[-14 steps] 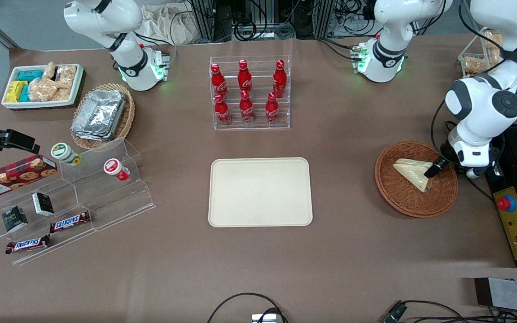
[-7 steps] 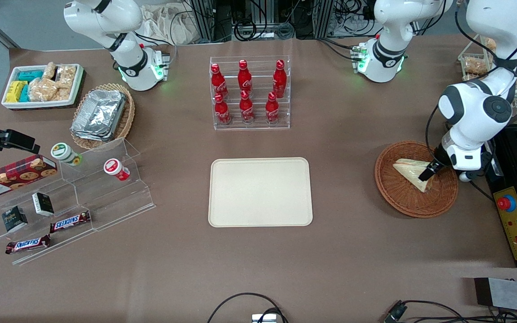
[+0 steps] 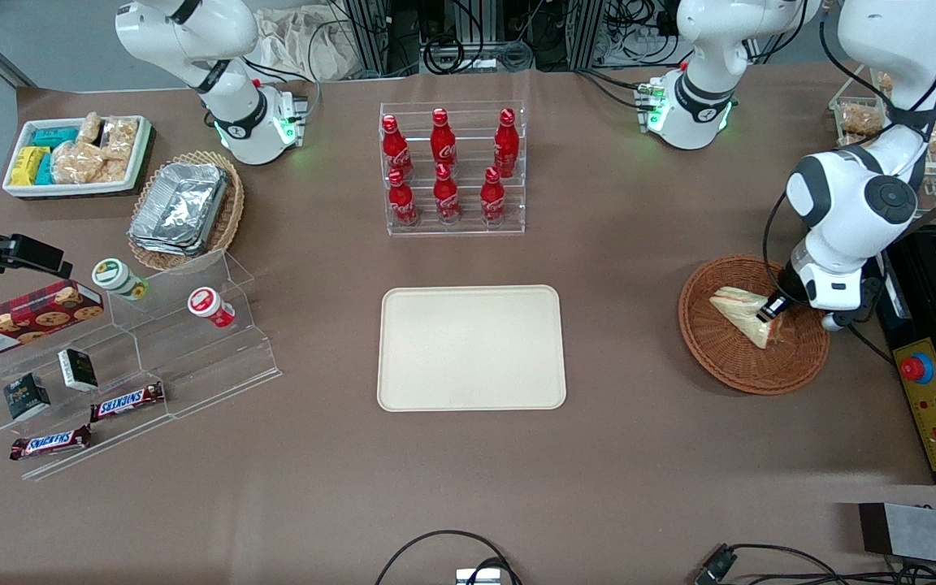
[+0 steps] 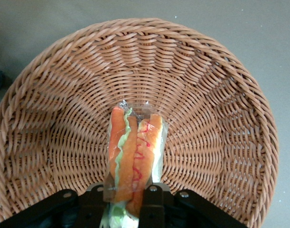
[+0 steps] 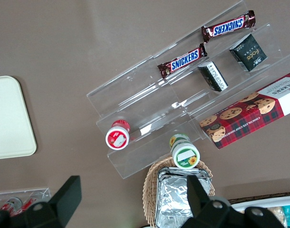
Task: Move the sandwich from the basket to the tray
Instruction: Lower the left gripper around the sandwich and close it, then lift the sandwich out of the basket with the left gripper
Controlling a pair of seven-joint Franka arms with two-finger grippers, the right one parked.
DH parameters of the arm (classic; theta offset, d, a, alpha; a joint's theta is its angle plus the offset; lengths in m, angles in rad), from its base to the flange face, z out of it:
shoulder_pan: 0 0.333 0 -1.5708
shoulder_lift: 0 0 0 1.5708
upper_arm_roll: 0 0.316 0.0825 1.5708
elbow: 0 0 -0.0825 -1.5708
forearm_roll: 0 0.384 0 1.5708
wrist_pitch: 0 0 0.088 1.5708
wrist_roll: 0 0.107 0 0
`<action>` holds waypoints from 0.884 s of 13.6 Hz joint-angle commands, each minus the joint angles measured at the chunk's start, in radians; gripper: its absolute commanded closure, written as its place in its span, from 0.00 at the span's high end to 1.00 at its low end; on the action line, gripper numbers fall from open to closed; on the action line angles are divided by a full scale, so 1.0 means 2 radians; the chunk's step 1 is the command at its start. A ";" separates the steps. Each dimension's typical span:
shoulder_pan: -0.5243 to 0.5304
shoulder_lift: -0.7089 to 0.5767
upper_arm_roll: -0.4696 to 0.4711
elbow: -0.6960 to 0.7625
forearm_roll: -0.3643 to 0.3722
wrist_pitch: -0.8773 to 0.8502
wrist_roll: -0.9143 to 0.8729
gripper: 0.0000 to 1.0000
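The sandwich (image 3: 738, 312), a pale bread wedge in clear wrap, lies in the round reddish-brown basket (image 3: 708, 360) toward the working arm's end of the table. In the left wrist view its orange and green cut edge (image 4: 134, 148) faces the camera, with basket weave (image 4: 209, 97) all around it. My left gripper (image 3: 772, 314) reaches down into the basket and is shut on the sandwich's wide end, one black finger pressing each side (image 4: 125, 197). The sandwich rests on the basket floor. The cream tray (image 3: 470, 348) lies bare at the table's middle, apart from the basket; its corner shows too (image 5: 9, 118).
A clear rack of red bottles (image 3: 452, 166) stands farther from the front camera than the tray. A yellow control box with a red button (image 3: 933, 402) sits beside the basket. An acrylic snack shelf (image 3: 127, 349), a foil-tray basket (image 3: 184, 213) and a white snack bin (image 3: 78, 154) lie toward the parked arm's end.
The left arm shifted toward the tray and the gripper came onto the sandwich's wide end. The sandwich has turned slightly in the basket.
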 commanded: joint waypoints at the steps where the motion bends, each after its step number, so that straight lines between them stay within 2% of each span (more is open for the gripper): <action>1: -0.007 -0.017 0.001 0.000 -0.002 -0.003 0.008 0.00; 6: -0.007 -0.098 0.000 0.008 0.006 -0.104 0.046 0.00; 8: -0.007 -0.119 -0.008 0.025 0.031 -0.153 0.087 0.00; 10: -0.007 -0.129 -0.025 0.067 0.038 -0.222 0.135 0.00; 12: -0.007 -0.126 -0.045 0.140 0.038 -0.312 0.176 0.00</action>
